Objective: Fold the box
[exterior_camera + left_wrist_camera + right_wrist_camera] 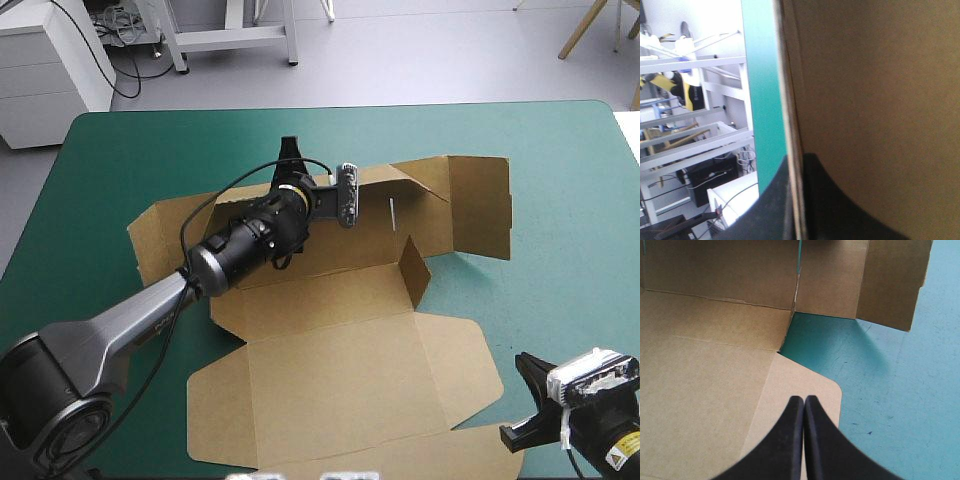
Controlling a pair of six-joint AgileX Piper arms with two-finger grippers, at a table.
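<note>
The brown box (340, 370) lies as a cut sheet in the middle of the table, its near panels flat. Its far wall and far right flap (480, 205) are raised, and a small side flap (415, 268) stands up. My left gripper (291, 155) is at the far wall's top edge. In the left wrist view this gripper (796, 159) is all but shut, the board's thin edge between its fingers and the wall (880, 100) filling the side. My right gripper (522, 400) is at the near right, beside the box's rounded flap. Its wrist view shows this gripper (804, 399) shut with nothing held, over that flap (805, 385).
Bare teal-green cover (560, 280) lies to the right of the box and along the far edge (300, 125). A notch of cover (825, 340) shows between the near flap and the raised walls (890, 280).
</note>
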